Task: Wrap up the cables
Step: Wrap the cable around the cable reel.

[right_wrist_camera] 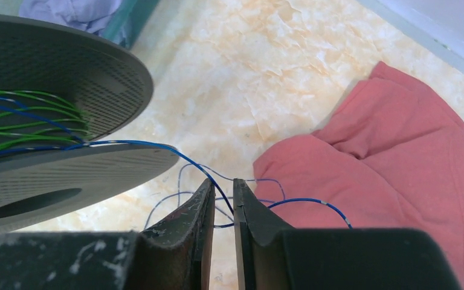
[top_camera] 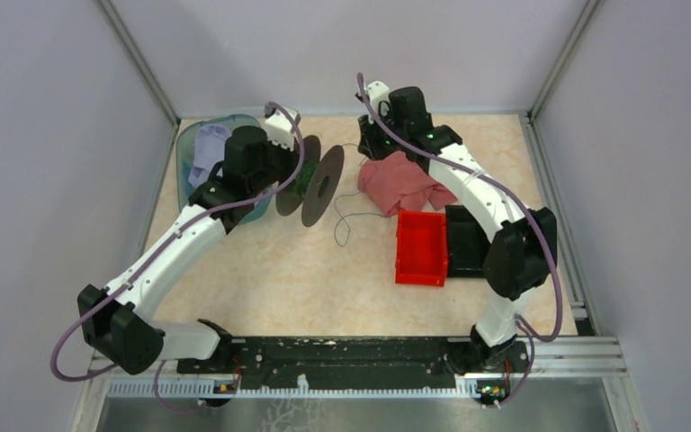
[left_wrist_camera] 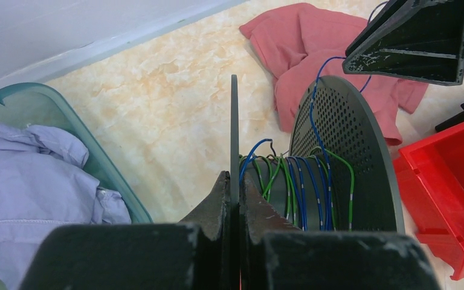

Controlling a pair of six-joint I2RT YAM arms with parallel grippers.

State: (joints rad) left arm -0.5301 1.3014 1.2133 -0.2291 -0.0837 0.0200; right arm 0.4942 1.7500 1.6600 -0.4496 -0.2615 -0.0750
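The top camera hangs above and behind the arms (top_camera: 173, 254), bases at the bottom of the frame, looking down on the whole table (top_camera: 279, 279). The left wrist camera peers close over the left gripper (left_wrist_camera: 234, 178) at the spool (left_wrist_camera: 350, 151), with the cloth (left_wrist_camera: 320, 42) upper right. The right wrist camera, close over the right gripper (right_wrist_camera: 222, 184), faces the same spool at left and cloth at right.

No words, numbers or signs are showing clearly enough to read. A white strip (top_camera: 306, 387) is running along the near edge of the table (top_camera: 279, 288). Tiny marks are sitting in a row on it, but they are looking too small to read.
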